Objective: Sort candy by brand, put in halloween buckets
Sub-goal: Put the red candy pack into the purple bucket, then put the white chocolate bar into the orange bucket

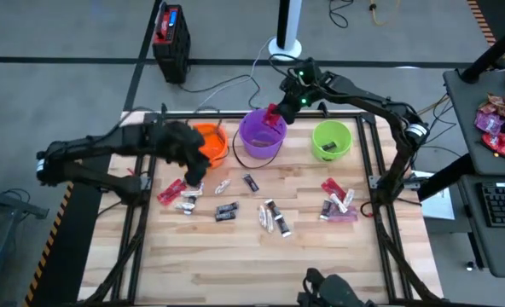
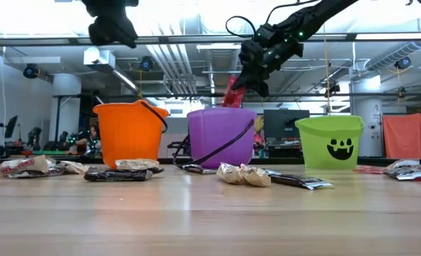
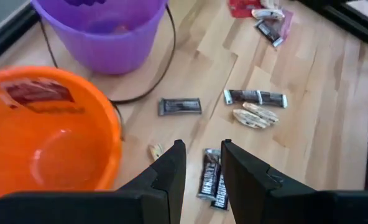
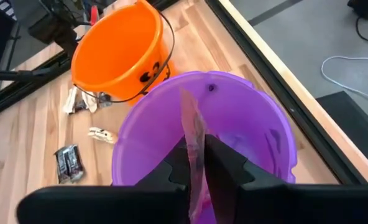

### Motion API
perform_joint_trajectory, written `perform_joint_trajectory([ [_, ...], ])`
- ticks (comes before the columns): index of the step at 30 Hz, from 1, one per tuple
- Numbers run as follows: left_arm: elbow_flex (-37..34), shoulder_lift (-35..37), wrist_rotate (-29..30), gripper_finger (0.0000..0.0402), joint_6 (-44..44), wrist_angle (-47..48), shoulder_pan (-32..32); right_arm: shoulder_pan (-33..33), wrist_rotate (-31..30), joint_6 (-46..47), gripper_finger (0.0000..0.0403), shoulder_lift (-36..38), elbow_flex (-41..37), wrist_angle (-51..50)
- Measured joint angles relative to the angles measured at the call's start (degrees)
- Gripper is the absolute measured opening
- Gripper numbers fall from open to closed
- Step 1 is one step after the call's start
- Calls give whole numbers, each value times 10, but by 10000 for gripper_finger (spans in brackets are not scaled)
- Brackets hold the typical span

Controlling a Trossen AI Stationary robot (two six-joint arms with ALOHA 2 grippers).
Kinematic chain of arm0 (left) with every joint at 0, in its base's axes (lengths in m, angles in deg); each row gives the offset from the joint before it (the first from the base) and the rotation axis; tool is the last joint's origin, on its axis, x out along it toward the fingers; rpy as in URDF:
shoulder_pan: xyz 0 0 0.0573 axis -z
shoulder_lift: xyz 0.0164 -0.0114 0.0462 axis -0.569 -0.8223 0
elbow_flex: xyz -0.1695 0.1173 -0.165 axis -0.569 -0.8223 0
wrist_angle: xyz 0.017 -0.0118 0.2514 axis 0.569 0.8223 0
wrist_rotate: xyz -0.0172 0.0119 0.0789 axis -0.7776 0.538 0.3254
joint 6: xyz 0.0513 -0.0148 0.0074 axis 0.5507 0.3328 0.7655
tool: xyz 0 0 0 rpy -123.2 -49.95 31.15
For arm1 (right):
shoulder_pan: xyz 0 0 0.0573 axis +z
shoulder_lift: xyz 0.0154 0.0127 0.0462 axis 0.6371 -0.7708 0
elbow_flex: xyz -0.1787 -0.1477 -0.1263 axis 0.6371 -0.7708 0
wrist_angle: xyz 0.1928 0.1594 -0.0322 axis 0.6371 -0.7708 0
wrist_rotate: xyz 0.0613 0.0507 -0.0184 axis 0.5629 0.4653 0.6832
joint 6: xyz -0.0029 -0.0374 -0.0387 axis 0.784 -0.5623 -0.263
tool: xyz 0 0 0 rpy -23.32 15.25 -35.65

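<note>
Crinkly red wrapper (image 4: 193,134) clamped in right claw (image 4: 196,163) above round purple plastic pail (image 4: 268,134); left claw (image 3: 202,163) apart.

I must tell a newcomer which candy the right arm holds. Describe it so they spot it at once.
Find the purple bucket, the middle of three pails at the table's far edge. Just above its rim, the right gripper pinches a red-wrapped candy. It alone is off the table; the other pieces lie on the wood or in the pails.
</note>
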Motion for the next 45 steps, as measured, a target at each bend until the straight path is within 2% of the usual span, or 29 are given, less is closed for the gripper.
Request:
perform_joint_trajectory([
  [4, -63, 10, 63, 97, -68, -48, 67, 6, 0, -1, 57, 0, 0, -1],
  [8, -109, 2, 116, 128, -117, -84, 114, 15, -10, -2, 103, 1, 0, -4],
  [10, -131, -4, 152, 145, -123, -92, 128, 18, -14, -2, 126, 1, 0, -4],
  [13, -171, -15, 166, 166, -104, -126, 134, 19, -14, 5, 154, 7, 0, -4],
  [19, -289, -36, 193, 180, -86, -347, 139, 25, -10, 17, 180, 29, 0, -5],
  [23, -348, -67, 203, 177, -88, -437, 139, 34, -10, 18, 183, 48, 0, -5],
  [28, -356, -122, 207, 170, -78, -454, 139, 42, -32, 28, 183, 65, 0, -5],
  [34, -332, -173, 207, 169, -89, -454, 141, 43, -40, 30, 183, 73, 0, -11],
  [45, -284, -175, 213, 169, -106, -418, 142, 43, -41, 26, 183, 73, 0, -15],
])
